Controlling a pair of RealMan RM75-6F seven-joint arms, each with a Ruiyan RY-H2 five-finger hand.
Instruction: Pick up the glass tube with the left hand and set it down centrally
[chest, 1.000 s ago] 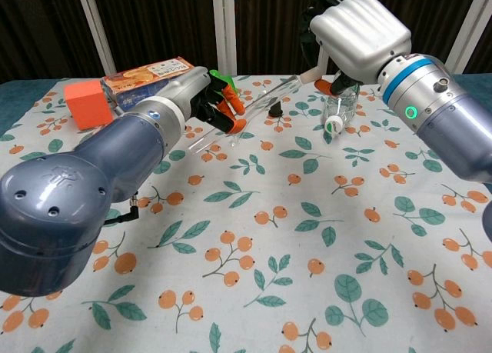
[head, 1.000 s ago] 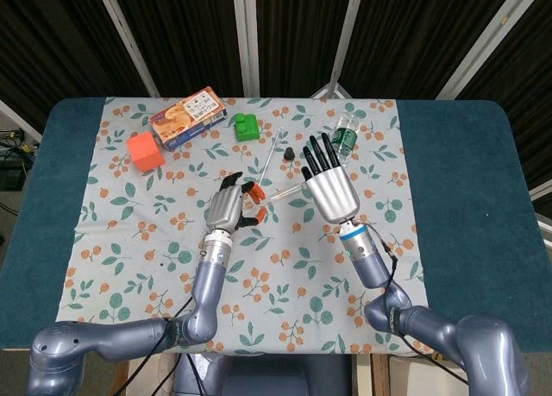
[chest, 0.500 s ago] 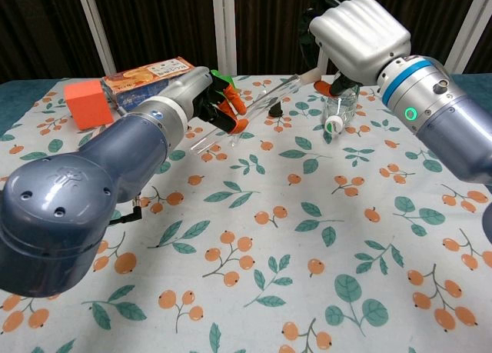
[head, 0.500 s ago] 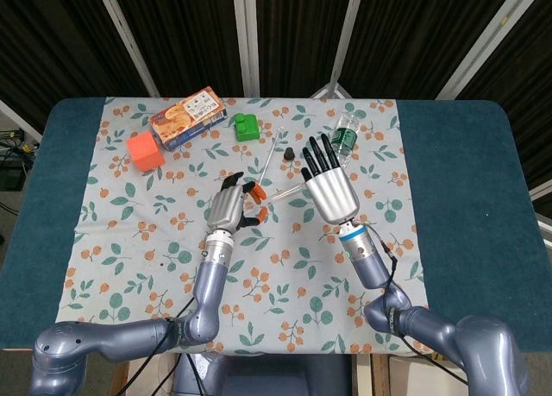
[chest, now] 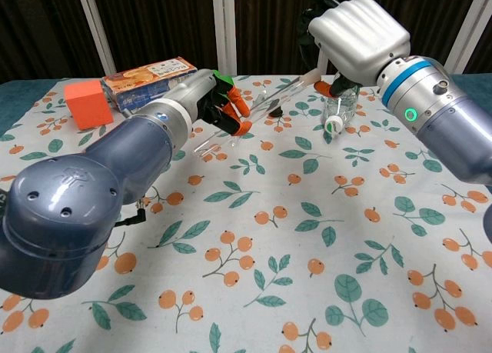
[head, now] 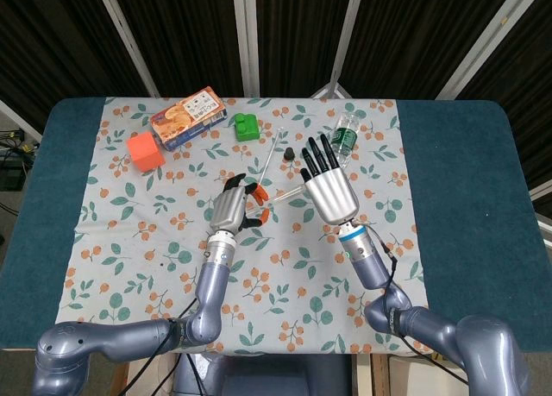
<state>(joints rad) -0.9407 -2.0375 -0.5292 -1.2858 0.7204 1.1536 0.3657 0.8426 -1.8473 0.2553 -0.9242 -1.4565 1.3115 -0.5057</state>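
Two hands share the middle of the cloth, and the nearer one to the tube is the left hand (head: 231, 208), its orange-tipped fingers (chest: 240, 127) curled round the lower end of the glass tube (head: 280, 193). From that grasp the tube runs up and to the right as the head view shows it, a thin clear rod that nearly vanishes against the print. Its far end reaches the right hand (head: 328, 189), where orange fingertips seem to meet it, though whether that hand truly pinches it I cannot tell. So the long axis lies slantwise between the two hands, roughly over the cloth's centre, and it looks lifted a little off the surface in the chest view.

The tablecloth (head: 172, 267) is soft, flat and patterned with berries and leaves. Glass of this kind is likely slick and brittle, so setting it down probably calls for a gentle, level release.

Further back stand a small dark cap (head: 291, 152), a clear plastic bottle with a green label (head: 344, 135) lying on its side, a green block (head: 247, 126), an orange cube (head: 145, 151) and a printed cardboard box (head: 187, 116).
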